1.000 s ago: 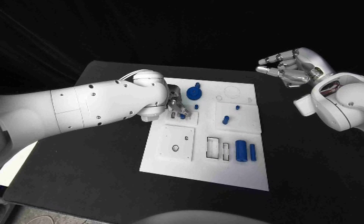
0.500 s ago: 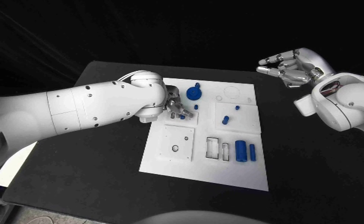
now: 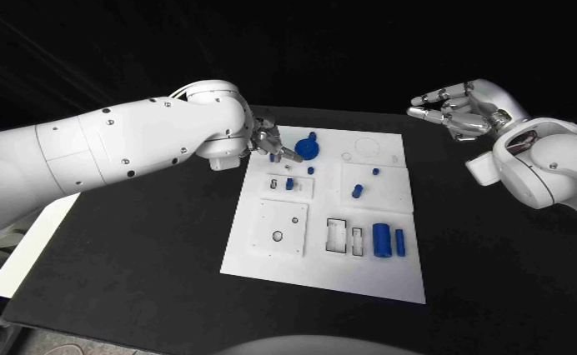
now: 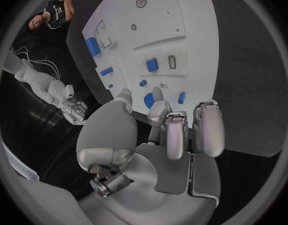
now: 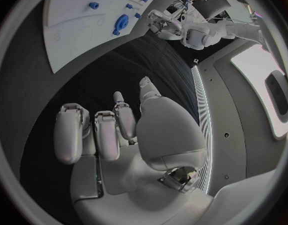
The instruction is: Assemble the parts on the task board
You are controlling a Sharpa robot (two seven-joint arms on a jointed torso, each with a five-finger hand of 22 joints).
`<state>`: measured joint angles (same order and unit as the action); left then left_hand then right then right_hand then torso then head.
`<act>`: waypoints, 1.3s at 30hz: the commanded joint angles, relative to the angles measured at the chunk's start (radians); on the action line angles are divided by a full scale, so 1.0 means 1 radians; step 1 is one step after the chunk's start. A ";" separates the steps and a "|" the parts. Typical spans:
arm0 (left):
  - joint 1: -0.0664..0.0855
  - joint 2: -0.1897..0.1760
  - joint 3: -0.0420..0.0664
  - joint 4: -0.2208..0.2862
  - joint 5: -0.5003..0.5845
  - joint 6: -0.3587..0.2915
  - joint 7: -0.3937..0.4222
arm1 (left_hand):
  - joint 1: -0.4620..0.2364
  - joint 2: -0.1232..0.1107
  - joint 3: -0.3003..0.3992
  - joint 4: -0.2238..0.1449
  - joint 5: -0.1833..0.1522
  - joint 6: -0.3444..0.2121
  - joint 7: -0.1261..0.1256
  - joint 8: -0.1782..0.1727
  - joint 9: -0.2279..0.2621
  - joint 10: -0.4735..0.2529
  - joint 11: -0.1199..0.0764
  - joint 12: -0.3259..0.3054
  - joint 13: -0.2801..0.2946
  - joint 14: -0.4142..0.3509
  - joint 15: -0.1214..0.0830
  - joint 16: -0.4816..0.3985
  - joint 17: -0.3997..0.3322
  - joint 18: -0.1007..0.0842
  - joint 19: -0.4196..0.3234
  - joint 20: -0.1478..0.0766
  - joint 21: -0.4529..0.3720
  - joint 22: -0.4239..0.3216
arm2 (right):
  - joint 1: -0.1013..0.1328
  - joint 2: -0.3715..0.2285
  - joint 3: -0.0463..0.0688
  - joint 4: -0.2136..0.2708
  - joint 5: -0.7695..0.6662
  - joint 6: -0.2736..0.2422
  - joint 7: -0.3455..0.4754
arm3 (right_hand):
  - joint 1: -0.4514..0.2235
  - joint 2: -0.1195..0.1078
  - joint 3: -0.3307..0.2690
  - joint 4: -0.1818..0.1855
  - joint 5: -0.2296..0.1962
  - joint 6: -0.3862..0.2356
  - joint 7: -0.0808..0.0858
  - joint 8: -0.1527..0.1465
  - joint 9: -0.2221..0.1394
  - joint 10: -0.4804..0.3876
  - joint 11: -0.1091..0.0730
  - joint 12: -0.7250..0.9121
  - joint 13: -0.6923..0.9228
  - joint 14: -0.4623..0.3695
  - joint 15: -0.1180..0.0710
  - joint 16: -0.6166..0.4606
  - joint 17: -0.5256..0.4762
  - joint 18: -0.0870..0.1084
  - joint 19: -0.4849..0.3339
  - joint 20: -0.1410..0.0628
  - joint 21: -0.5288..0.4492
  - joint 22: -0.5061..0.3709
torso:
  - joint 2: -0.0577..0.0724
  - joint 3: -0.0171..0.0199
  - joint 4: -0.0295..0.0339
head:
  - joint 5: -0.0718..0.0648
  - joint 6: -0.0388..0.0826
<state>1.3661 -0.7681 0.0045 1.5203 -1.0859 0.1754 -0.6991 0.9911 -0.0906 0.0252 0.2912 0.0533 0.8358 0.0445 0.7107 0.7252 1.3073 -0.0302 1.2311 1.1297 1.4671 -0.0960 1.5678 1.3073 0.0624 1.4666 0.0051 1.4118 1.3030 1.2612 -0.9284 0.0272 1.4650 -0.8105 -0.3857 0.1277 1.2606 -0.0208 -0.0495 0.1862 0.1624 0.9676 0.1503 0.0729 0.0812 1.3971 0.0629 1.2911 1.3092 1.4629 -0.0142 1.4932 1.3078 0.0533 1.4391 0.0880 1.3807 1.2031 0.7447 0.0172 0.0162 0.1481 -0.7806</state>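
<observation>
- The left robot hand (image 3: 272, 146) is in plain view at the end of its arm; it holds nothing.
- It hovers at the board's (image 3: 301, 267) far left corner, beside the blue disc (image 3: 307, 149).
- The right robot hand (image 3: 458, 110) is empty, fingers loosely apart, raised off the bench (image 3: 144, 272) at the far right.
- Blue parts (image 3: 383, 239) lie on the board.

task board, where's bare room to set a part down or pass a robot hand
Free: the task board's near strip below the two slots, and black table either side. Crowded: the far end, with the left robot hand beside the blue disc.
</observation>
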 commanded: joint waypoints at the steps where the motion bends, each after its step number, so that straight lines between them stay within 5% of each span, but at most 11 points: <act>1: 0.029 -0.004 0.003 -0.028 0.057 0.129 -0.123 | 0.021 0.008 -0.019 -0.001 0.004 -0.011 0.005 -0.019 -0.022 -0.012 0.009 -0.010 -0.009 0.104 0.010 0.003 0.263 -0.008 0.023 0.013 -0.008 -0.007 | -0.003 0.004 0.000 -0.006 0.002 0.013 0.005 | -0.008 -0.002 -0.007 0.000 -0.002 0.003 -0.001 0.006 0.002 -0.005 0.001 -0.003 0.065 0.080 0.000 -0.002 0.151 0.019 -0.005 -0.002 -0.003 0.000 | -0.001 0.0017 0.0008 | 0.005 0.002; 7: 0.060 0.036 0.004 -0.150 0.052 0.174 -0.118 | 0.062 0.040 -0.048 -0.002 0.003 -0.031 0.026 -0.080 -0.085 -0.027 0.027 -0.023 -0.030 0.104 0.026 0.003 0.263 -0.007 0.020 0.027 -0.015 -0.014 | -0.006 0.007 -0.001 -0.012 0.004 0.011 0.007 | -0.008 -0.002 -0.007 0.001 -0.001 0.003 -0.001 0.006 0.002 -0.005 0.001 -0.004 0.065 0.080 0.000 -0.002 0.151 0.019 -0.005 -0.002 -0.004 0.000 | -0.002 -0.0003 0.0040 | 0.005 0.009; 10: 0.063 0.072 -0.001 -0.219 0.048 0.182 -0.111 | 0.066 0.046 -0.054 -0.001 0.003 -0.024 0.027 -0.084 -0.094 -0.026 0.028 -0.021 -0.029 0.104 0.027 0.003 0.263 -0.007 0.020 0.029 -0.014 -0.013 | -0.008 0.010 -0.001 -0.014 0.006 0.012 0.009 | -0.009 -0.001 -0.009 0.002 0.002 0.003 -0.001 0.006 0.002 -0.005 0.001 -0.003 0.065 0.080 0.000 -0.003 0.151 0.019 -0.005 -0.002 -0.004 -0.001 | -0.001 -0.0027 0.0012 | 0.007 0.016; 15: 0.060 0.123 -0.013 -0.310 0.026 0.180 -0.087 | 0.067 0.057 -0.062 0.000 0.003 -0.014 0.028 -0.089 -0.106 -0.024 0.028 -0.017 -0.027 0.104 0.028 0.003 0.263 -0.007 0.022 0.031 -0.013 -0.009 | -0.010 0.013 -0.001 -0.015 0.007 0.012 0.010 | -0.009 0.000 -0.010 0.002 0.003 0.003 -0.001 0.006 0.002 -0.005 0.001 -0.003 0.065 0.080 0.000 -0.003 0.150 0.019 -0.005 -0.002 -0.004 -0.001 | 0.001 -0.0007 -0.0005 | 0.008 0.021; 28: 0.054 0.183 -0.030 -0.418 0.013 0.201 -0.060 | 0.085 0.079 -0.073 -0.004 0.004 0.014 0.022 -0.088 -0.124 -0.011 0.025 -0.001 -0.012 0.104 0.026 0.003 0.263 -0.009 0.027 0.031 -0.004 0.005 | -0.013 0.015 -0.001 -0.019 0.007 0.012 0.010 | -0.008 0.001 -0.011 0.002 0.007 0.003 -0.001 0.006 0.002 -0.006 0.001 -0.004 0.064 0.080 0.000 -0.003 0.150 0.019 -0.006 -0.002 -0.005 -0.002 | 0.000 -0.0006 0.0018 | 0.013 0.023; 39: 0.022 0.219 -0.041 -0.468 0.017 0.215 -0.035 | 0.095 0.084 -0.074 -0.004 0.004 0.022 0.020 -0.086 -0.128 -0.007 0.023 0.003 -0.008 0.104 0.025 0.003 0.263 -0.010 0.028 0.030 -0.002 0.009 | -0.013 0.019 -0.001 -0.019 0.008 0.015 0.012 | -0.006 0.002 -0.011 0.002 0.009 0.003 -0.001 0.006 0.002 -0.006 0.001 -0.005 0.064 0.080 -0.001 -0.004 0.149 0.020 -0.006 -0.002 -0.005 -0.003 | 0.001 -0.0007 -0.0001 | 0.012 0.019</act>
<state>1.3887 -0.5522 -0.0368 1.0553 -1.0661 0.3650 -0.6994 1.0804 -0.0119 -0.0431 0.2884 0.0533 0.8524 0.0643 0.6262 0.5981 1.2920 -0.0072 1.2279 1.1212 1.4654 -0.0731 1.5678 1.3079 0.0624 1.4647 0.0284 1.4058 1.3082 1.2485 -0.9108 0.0262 1.4459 -0.8033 -0.3833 0.1306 1.2607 -0.0209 -0.0551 0.1862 0.1664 0.9676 0.1503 0.0729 0.0816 1.3972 0.0629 1.2912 1.3093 1.4629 -0.0142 1.4932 1.3074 0.0533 1.4392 0.0880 1.3807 1.2007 0.7450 0.0169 0.0164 0.1609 -0.7593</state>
